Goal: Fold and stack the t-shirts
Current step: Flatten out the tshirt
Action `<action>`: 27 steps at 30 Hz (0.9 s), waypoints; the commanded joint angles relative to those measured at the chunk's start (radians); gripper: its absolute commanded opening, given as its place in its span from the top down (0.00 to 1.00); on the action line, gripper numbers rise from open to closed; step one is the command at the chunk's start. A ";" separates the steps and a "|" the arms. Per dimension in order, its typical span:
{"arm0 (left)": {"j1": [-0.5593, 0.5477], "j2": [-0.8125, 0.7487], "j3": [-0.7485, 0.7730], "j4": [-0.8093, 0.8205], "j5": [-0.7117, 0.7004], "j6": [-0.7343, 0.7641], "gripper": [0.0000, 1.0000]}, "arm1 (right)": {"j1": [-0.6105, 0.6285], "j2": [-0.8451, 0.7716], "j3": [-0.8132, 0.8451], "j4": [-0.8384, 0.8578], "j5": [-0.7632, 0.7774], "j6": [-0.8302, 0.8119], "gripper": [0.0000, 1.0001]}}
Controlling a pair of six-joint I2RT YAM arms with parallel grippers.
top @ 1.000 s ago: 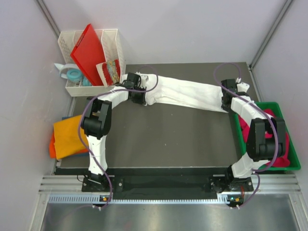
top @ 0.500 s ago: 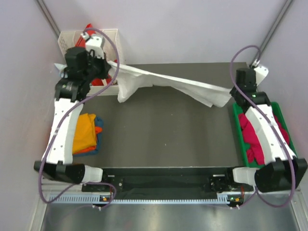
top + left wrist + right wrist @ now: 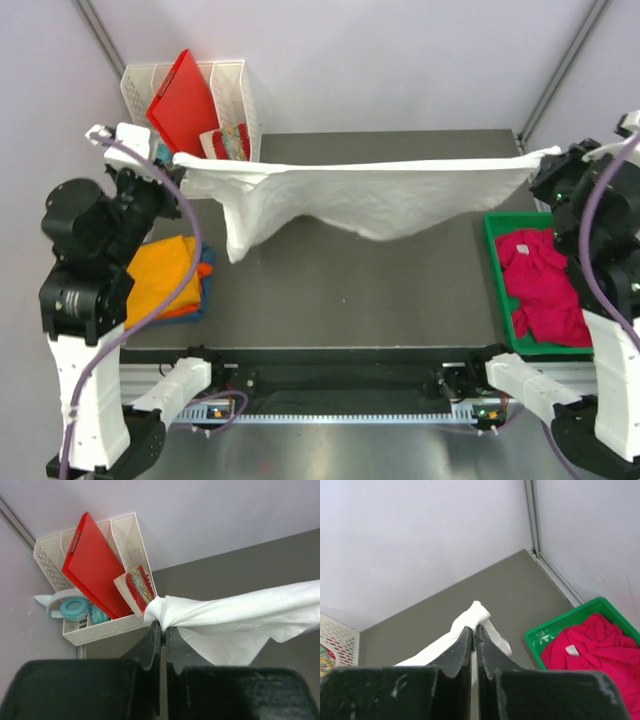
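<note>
This is a robotics lab test cell, not a home or a shop. Plain pale walls with metal posts in the corners box in a dark table. An aluminium rail runs along the table's near edge, with two robot arms bolted there and trailing purple cables. The props look staged: a green bin at the right edge holding a pink shirt, and a white rack with a red board at the far left corner.
</note>
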 commanded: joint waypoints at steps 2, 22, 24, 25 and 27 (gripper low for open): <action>0.012 -0.073 0.087 0.076 -0.098 0.032 1.00 | 0.016 -0.032 0.169 -0.094 0.100 -0.061 1.00; 0.012 -0.126 0.230 0.043 -0.190 0.017 1.00 | 0.016 -0.085 0.227 -0.119 0.058 -0.093 1.00; 0.012 -0.129 0.135 0.047 -0.160 0.020 1.00 | 0.014 -0.103 0.104 -0.081 0.060 -0.065 1.00; 0.012 -0.139 0.095 0.056 -0.155 0.018 1.00 | 0.014 -0.111 0.059 -0.064 0.055 -0.056 1.00; 0.012 -0.149 -0.029 0.079 -0.137 0.023 1.00 | 0.014 -0.121 -0.065 -0.012 0.049 -0.030 1.00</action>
